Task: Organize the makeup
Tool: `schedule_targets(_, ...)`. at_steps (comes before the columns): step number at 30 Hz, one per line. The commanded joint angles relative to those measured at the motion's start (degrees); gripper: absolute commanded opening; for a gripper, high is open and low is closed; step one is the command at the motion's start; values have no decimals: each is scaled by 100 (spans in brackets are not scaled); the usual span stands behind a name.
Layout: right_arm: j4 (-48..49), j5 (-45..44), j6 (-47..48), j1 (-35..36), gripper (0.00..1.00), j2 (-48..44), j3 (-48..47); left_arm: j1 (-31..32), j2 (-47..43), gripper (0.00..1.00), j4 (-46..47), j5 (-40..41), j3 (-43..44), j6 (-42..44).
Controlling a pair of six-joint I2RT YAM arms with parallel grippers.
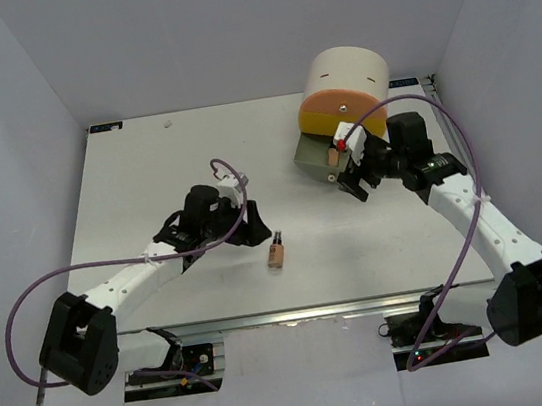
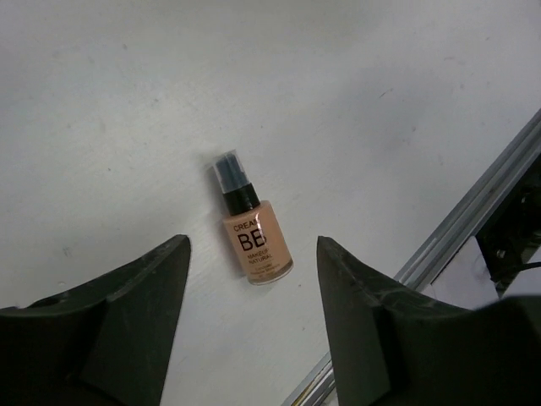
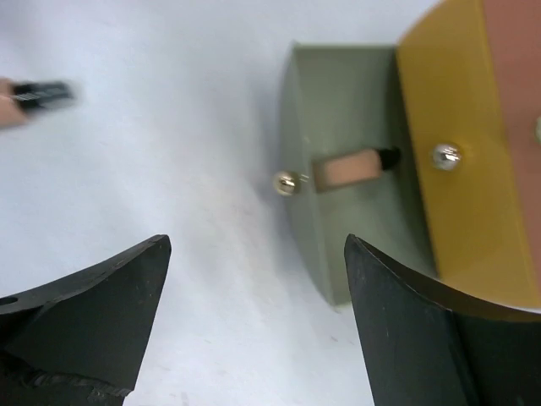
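One beige black-capped bottle (image 1: 277,252) lies on the white table in front of the left arm. In the left wrist view this bottle (image 2: 254,233) lies flat just beyond my fingertips, cap pointing away. My left gripper (image 1: 246,229) (image 2: 254,247) is open and empty, just left of it. A second beige bottle (image 1: 331,156) (image 3: 351,167) lies in the pulled-out grey drawer (image 1: 310,153) (image 3: 338,101). My right gripper (image 1: 355,187) (image 3: 255,245) is open and empty, just in front of that drawer. The other makeup is out of view.
The big cream cylinder (image 1: 344,74) stands at the back right with its yellow drawer (image 1: 339,113) (image 3: 456,127) shut above the grey one. The table's metal front rail (image 2: 473,220) runs close to the bottle on the table.
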State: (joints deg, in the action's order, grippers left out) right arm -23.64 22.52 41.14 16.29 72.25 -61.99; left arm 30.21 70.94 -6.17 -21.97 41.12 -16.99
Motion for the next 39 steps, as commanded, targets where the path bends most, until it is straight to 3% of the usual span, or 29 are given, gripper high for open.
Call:
schedule_targets(1, 184, 1810, -776, -189, 90, -456, 893, 953, 371, 74, -499, 1005, 437, -591)
schedule_targets(9, 282, 2332, -908, -640, 90, -985, 1107, 1782, 1321, 75, -1409, 2645, 1164, -1044)
schedule_targets(16, 351, 2563, -924, -837, 90, -1213, 1215, 2181, 2227, 71, -2028, 3547, 1801, -1315)
schedule_targets(20, 369, 2634, -928, -922, 90, -1305, 1237, 2288, 2555, 54, -2063, 3643, 1925, -1338)
schedule_targets(25, 377, 2731, -946, -1005, 90, -1389, 1242, 2424, 2710, 42, -2173, 3924, 2066, -1285)
schedule_targets(28, 383, 2780, -950, -1058, 90, -1441, 1253, 2455, 2610, 28, -2149, 4039, 2161, -1237)
schedule_targets(35, 454, 2802, -981, -1214, 90, -1558, 1273, 2455, 2093, 23, -1078, 3682, 2701, -111)
schedule_targets(39, 489, 2865, -1020, -1405, 90, -1635, 1309, 2356, 2305, 22, -480, 3502, 3324, 634)
